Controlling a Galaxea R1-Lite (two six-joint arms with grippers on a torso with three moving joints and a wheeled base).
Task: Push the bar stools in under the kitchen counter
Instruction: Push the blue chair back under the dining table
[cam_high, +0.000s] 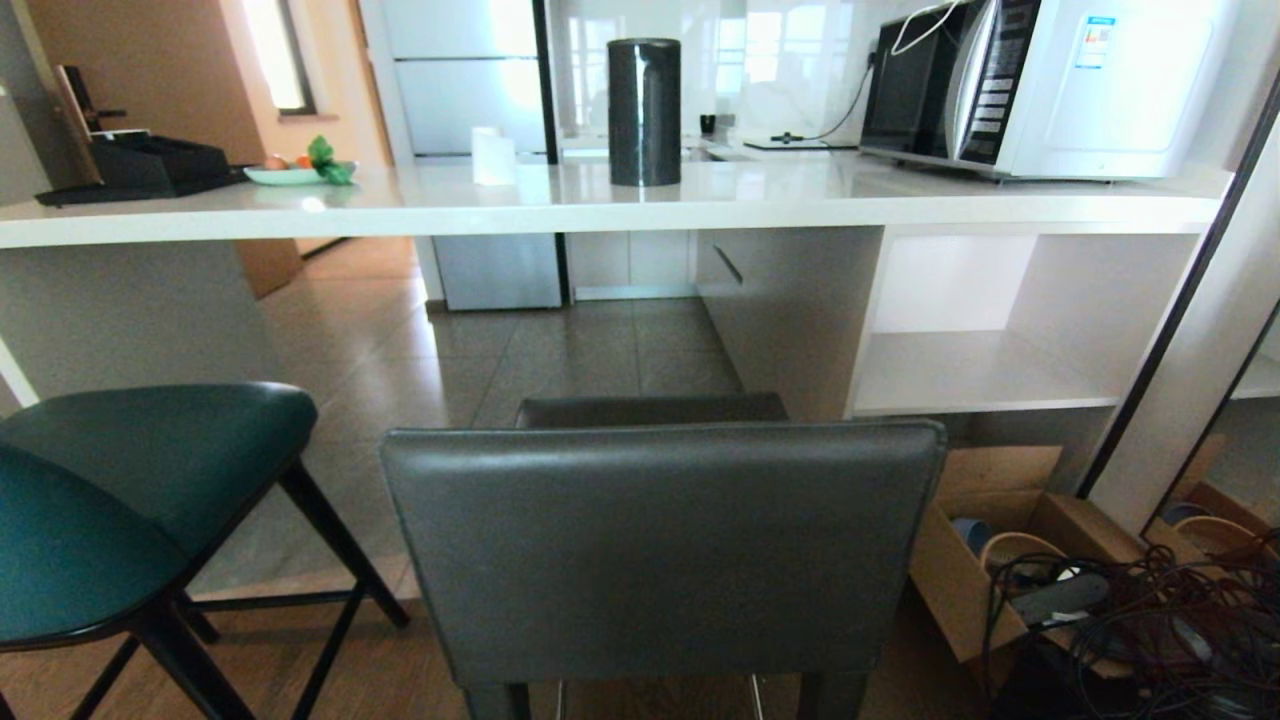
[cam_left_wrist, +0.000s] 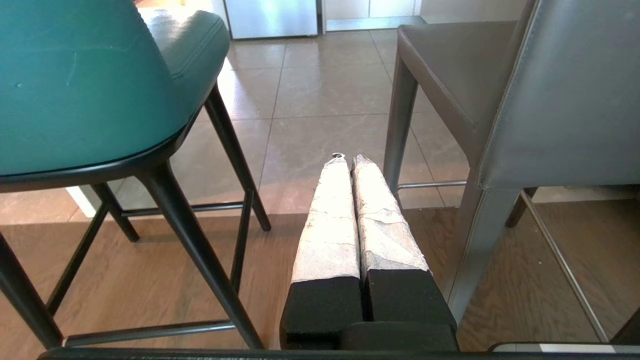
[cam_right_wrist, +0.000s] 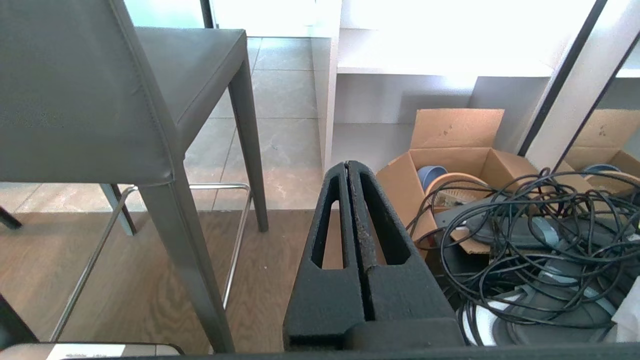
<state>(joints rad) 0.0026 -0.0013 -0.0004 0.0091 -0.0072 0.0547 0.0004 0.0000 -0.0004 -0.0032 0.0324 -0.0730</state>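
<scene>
Bar stools: two, side by side on the floor in front of the tabletop, both with backs toward the robot.
Grey stool (cam_high: 660, 550): one, boxy dark grey leather, in the middle of the head view; its seat points at the open gap under the tabletop, short of it. Grey legs and a chrome footrest (cam_right_wrist: 215, 187) show in the right wrist view.
Teal stool (cam_high: 110, 500): one, on the robot's left, rounded back, thin black legs, just beside the grey stool but apart from it.
Tabletop (cam_high: 620, 200): one long white glossy slab, with white open shelves (cam_high: 1000, 330) under its right end.
On the tabletop: one dark cylinder (cam_high: 645, 110), one microwave (cam_high: 1040, 85) at the right end, one small plate (cam_high: 295, 172) with food, one black tray (cam_high: 150, 168) at the left end.
Floor: tiles under the tabletop, wood planks nearer the robot.
Cardboard box (cam_high: 975, 560): one, open, under the shelves, with a tangle of black cables (cam_high: 1150, 620) beside it.
Left end effector (cam_left_wrist: 345, 159): taped fingers pressed together, holding nothing, low between the two stools, touching neither.
Right end effector (cam_right_wrist: 347, 165): black fingers pressed together, holding nothing, low between the grey stool and the box.
</scene>
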